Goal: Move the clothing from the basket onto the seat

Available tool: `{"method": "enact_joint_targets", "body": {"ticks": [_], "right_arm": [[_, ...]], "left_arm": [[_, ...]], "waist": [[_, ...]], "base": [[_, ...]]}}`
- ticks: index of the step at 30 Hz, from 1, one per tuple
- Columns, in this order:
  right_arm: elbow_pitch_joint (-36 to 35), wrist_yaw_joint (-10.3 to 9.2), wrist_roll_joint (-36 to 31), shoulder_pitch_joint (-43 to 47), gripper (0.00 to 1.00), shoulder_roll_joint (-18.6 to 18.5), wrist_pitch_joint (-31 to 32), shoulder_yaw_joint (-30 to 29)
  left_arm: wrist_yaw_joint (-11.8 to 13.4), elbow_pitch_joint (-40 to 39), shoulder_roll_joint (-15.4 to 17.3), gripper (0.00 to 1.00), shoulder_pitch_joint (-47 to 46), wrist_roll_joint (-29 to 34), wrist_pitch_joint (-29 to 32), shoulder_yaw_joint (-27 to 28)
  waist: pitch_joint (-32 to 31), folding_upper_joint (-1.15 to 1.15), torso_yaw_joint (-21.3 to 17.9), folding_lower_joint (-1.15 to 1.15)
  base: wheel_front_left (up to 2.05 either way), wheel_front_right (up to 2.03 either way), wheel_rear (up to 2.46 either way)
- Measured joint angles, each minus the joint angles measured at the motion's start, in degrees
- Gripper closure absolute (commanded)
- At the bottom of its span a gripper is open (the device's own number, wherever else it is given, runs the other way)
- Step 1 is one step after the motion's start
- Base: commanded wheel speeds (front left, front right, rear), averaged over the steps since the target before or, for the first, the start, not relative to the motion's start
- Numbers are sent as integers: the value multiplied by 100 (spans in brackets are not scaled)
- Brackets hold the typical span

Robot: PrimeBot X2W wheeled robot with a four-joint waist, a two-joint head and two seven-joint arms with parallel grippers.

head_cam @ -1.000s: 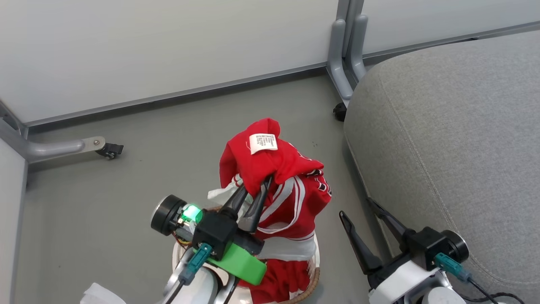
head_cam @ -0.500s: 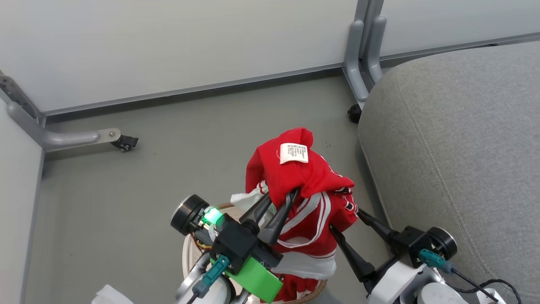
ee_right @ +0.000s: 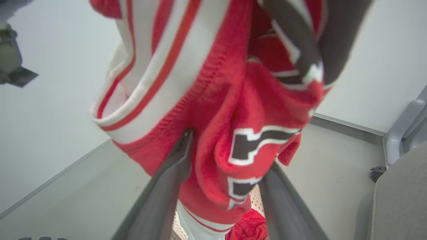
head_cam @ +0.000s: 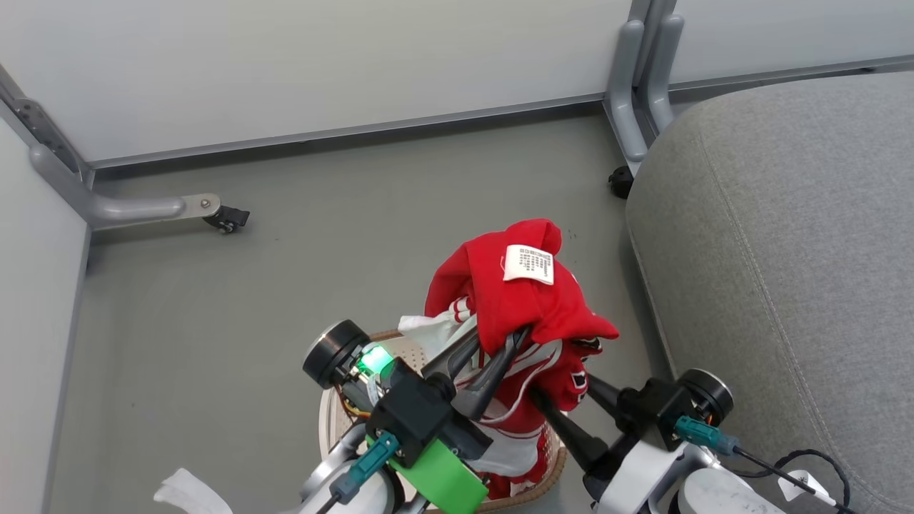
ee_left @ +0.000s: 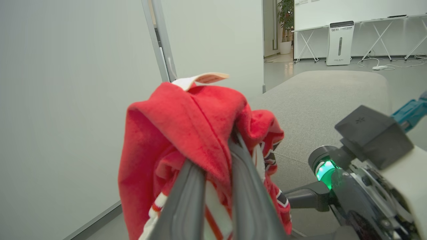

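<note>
Partition panels (head_cam: 285, 64) close off the far side and the left, pale and blank. From the left one a grey metal foot (head_cam: 136, 208) reaches over the floor (head_cam: 214, 343) to a small black caster (head_cam: 227, 218). Nearer the robot sits the basket (head_cam: 414, 351), mostly hidden under its arms, with a stretch of perforated white wall and brown rim on show.

Above the basket the left gripper (head_cam: 500, 335) has its fingers pinched nearly together on a bunch of the clothing (head_cam: 514, 307). The red bundle is hoisted clear over the basket, a white label (head_cam: 529, 263) on top, while the striped lower folds trail down inside, where more red fabric lies at the bottom.

Just right of the bundle the right gripper (head_cam: 560, 385) points into its underside. In the right wrist view its fingers stand wide apart, a hanging fold with dark lettering between them and the fabric brushing the inner face of one.

Beyond that comes a narrow strip of bare floor. At its far end two grey posts (head_cam: 632, 93) rise, with a second caster (head_cam: 620, 182) against the corner of the seat (head_cam: 785, 250). The seat's rounded grey edge runs along the right side, nothing lying on the part in view. A thin black cable (head_cam: 800, 460) from the right wrist loops over its near edge.
</note>
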Motion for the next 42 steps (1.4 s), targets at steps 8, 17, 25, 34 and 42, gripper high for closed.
{"method": "enact_joint_targets", "body": {"ticks": [8,17,25,34,42], "right_arm": [[-59,0,132,-7,100,0,0,12],[-115,0,178,122,100,37,0,-88],[-142,0,190,128,100,93,0,-153],[-187,0,149,129,100,125,0,-324],[-246,0,194,135,100,165,1,-519]], "left_arm": [[76,97,5,100,-10,-113,-31,102],[215,337,-5,100,-11,-176,-78,170],[322,417,-35,0,-11,-224,-53,200],[388,445,-5,0,-24,-267,-56,220],[498,480,15,0,-23,-324,-78,252]], "waist": [[44,0,-32,0],[45,0,-115,0],[67,0,-165,0],[133,0,-172,0],[167,0,-225,0]], "base": [[0,0,0],[0,0,0],[0,0,0],[0,0,0],[0,0,0]]}}
